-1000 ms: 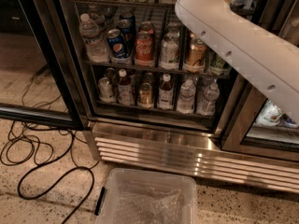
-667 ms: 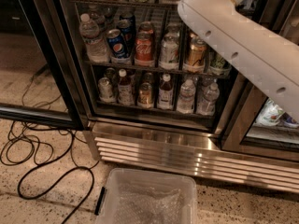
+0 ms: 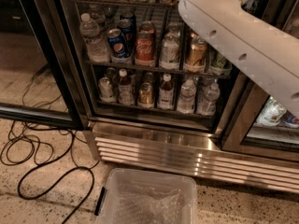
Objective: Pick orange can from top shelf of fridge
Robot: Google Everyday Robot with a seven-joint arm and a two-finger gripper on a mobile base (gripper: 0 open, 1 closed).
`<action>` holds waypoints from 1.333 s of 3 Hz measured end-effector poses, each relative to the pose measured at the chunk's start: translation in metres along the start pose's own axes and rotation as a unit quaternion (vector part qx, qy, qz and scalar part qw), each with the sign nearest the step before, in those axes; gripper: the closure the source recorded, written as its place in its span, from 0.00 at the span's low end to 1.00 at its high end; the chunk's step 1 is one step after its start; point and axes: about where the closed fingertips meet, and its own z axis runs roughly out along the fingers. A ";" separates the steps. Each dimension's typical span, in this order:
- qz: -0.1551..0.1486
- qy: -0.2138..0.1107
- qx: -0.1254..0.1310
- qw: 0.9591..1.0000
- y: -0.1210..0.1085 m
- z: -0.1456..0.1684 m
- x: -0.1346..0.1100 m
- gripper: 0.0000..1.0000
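Observation:
The fridge (image 3: pixel 79 101) stands open in front of me, with its black-framed door swung to the left. The top shelf (image 3: pixel 117 2) is a wire rack at the upper edge of the view; only the bottoms of a few red and green containers on it show. A copper-orange can (image 3: pixel 196 54) with a silvery rim stands on the middle rack, right of a red Coca-Cola can (image 3: pixel 145 48) and a blue Pepsi can (image 3: pixel 117 43). My white arm (image 3: pixel 233 36) crosses the upper right and reaches up toward the top shelf. The gripper is out of view above the frame.
Water bottles and cans fill the middle and lower racks (image 3: pixel 154 107). The ribbed steel base (image 3: pixel 187 153) runs below. A clear plastic bin (image 3: pixel 147 197) sits on the speckled floor in front. Black cables (image 3: pixel 32 157) loop on the floor at left.
The arm has shifted only slightly at the top of the view. The cans and bottles have not moved.

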 end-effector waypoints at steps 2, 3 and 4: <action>0.010 0.070 0.032 0.997 0.008 -0.077 0.031 1.00; 0.010 0.070 0.032 0.997 0.008 -0.077 0.031 1.00; 0.053 0.101 0.036 0.993 0.004 -0.089 0.051 1.00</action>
